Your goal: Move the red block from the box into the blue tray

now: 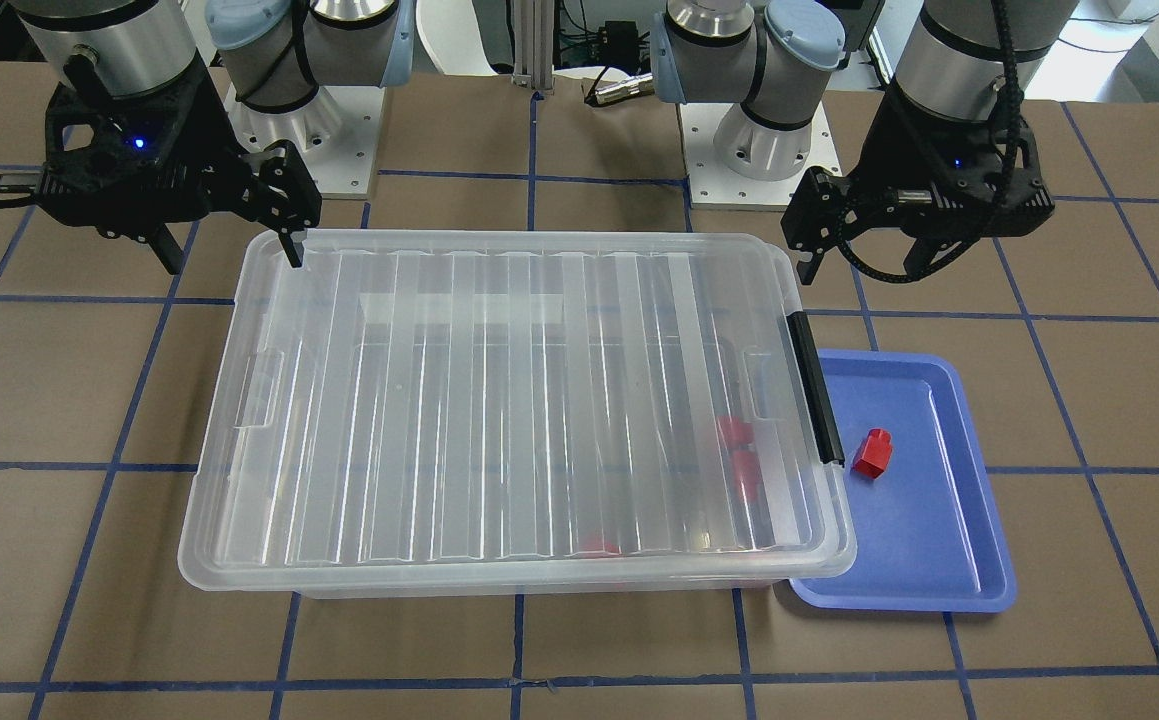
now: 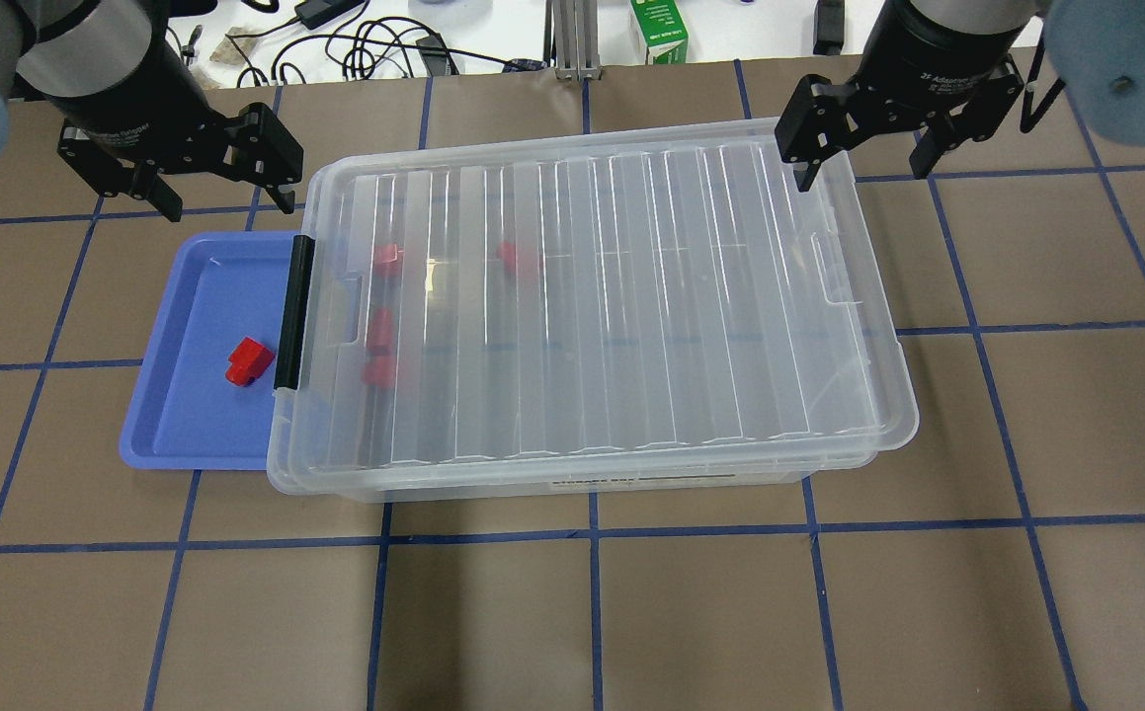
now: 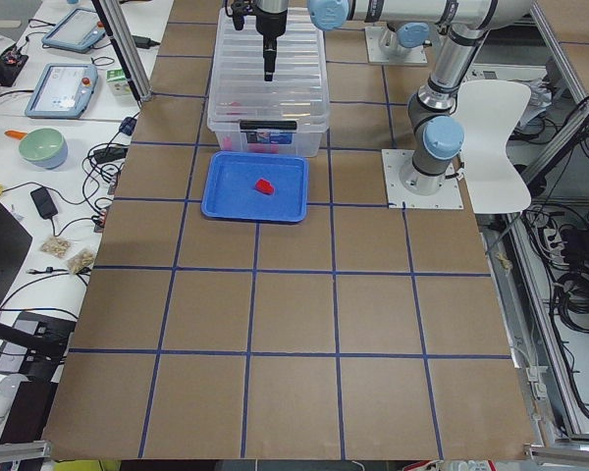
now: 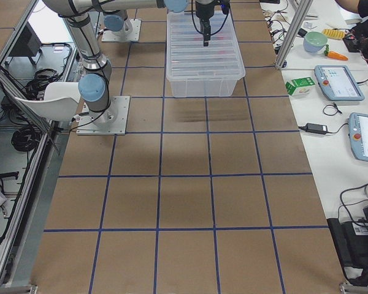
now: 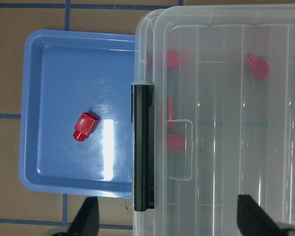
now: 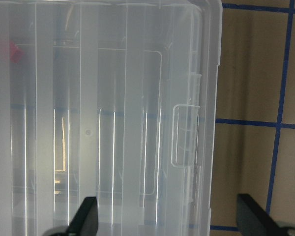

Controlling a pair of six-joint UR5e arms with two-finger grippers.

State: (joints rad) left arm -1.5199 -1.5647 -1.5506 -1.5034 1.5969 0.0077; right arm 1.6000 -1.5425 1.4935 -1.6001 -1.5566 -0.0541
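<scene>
The red block (image 2: 249, 361) was seen lying on its side in the blue tray (image 2: 187, 286), towards the tray's right side and near the black clip handle (image 2: 292, 311). The tray was set on the tabletop (image 2: 730, 612) just left of the box (image 2: 493, 484), with its right edge hidden under the box's overhanging rim. The box was covered by its ribbed clear lid (image 2: 631, 296). Further red blocks (image 2: 518, 259) were made out through it, blurred, in the left half — their number could not be told. The left tool (image 2: 226, 202) was held above the far end of the tray, jaws spread wide and nothing gripped. The right tool (image 2: 863, 176) was held over the box's far right corner — likewise wide open and empty.
</scene>
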